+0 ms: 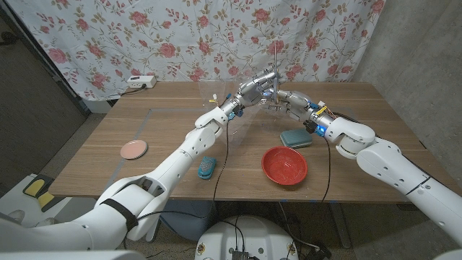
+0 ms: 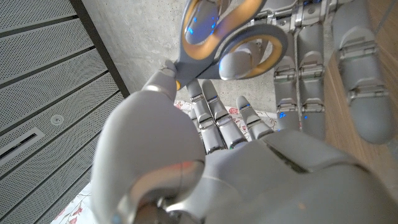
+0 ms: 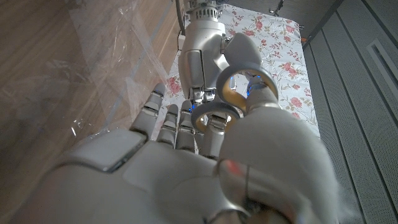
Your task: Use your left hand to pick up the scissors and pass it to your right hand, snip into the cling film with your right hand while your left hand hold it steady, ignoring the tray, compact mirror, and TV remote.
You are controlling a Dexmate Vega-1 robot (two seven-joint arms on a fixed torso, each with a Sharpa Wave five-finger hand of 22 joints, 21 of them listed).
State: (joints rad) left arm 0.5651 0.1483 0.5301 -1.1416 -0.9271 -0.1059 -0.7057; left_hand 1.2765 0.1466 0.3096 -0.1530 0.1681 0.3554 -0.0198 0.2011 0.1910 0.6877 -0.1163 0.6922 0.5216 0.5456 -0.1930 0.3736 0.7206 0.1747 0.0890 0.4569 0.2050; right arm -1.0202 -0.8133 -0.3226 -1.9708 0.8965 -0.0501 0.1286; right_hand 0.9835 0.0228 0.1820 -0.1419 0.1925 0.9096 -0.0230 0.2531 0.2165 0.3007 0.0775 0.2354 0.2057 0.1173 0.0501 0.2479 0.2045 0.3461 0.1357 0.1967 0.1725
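Scissors (image 2: 227, 37), grey and yellow handles, no legible marking: held aloft between both hands above the table's (image 1: 173, 144) far middle. Left hand (image 1: 254, 88) grips them; right hand (image 1: 285, 101) meets it, fingers at the handle loops, its hold unclear. Blades point upward, thin and hard to make out. Cling film (image 3: 93, 68) lies beside the hands, its edges indistinct.

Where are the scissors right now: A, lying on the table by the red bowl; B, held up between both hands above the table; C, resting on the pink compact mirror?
B: the scissors sit between the left hand and right hand, raised mid-table.
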